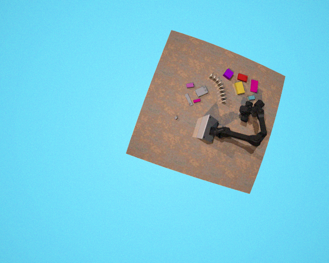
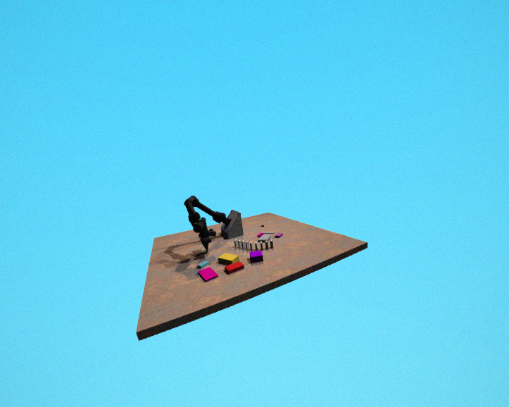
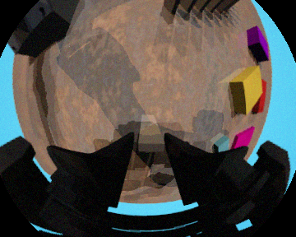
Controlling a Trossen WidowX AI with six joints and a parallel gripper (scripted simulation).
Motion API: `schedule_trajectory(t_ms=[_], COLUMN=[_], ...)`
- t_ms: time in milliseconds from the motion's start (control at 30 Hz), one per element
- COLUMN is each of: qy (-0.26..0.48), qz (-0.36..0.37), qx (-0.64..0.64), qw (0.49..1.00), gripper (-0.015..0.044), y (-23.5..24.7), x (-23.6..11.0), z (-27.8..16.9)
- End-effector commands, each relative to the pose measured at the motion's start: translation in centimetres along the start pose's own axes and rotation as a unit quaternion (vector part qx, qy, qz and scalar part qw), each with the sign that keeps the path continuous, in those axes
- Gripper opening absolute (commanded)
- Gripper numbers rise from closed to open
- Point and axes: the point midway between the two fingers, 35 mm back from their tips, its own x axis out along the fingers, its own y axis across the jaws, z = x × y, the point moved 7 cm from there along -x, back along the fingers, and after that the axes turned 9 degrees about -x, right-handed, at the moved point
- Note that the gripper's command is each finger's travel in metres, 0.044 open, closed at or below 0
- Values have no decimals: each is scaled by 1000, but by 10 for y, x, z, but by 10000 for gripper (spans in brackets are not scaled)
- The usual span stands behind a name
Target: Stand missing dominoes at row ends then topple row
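Note:
A curved row of several pale dominoes [image 1: 221, 91] [image 2: 250, 246] [image 3: 191, 6] stands upright left of the coloured blocks in the top view. A loose pale domino [image 3: 149, 131] shows between my fingertips in the wrist view; my arm hides it in the top view. My gripper [image 3: 150, 135] [image 2: 206, 251] points down close to the table, away from the row's near end. Its fingers are partly closed around the domino, with narrow gaps seemingly left on both sides, so it counts as open. The domino's lower part is dark and hard to make out.
Near my gripper are a teal block [image 1: 251, 97] [image 3: 221, 143], a yellow block [image 1: 239, 88] [image 3: 245, 90], a magenta slab [image 1: 254, 86], a red block [image 1: 242, 77] and a purple block [image 1: 228, 74]. Beyond the row lie a grey box [image 1: 201, 91] and a grey bar [image 1: 189, 99].

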Motion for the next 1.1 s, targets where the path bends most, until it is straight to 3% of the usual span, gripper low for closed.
schedule_trajectory(t_ms=[0,333,667,867,1067], qy=[-2,-2,-5,-5,-18], qz=[-1,-1,1,1,0], qx=[-2,-2,-1,4,164], qw=[1000,1000,1000,1000,986], gripper=[107,107,107,107,107], y=[0,-1,-1,-2,-24], x=[1,-2,-129,-132,-132], z=[1,1,0,2,61])
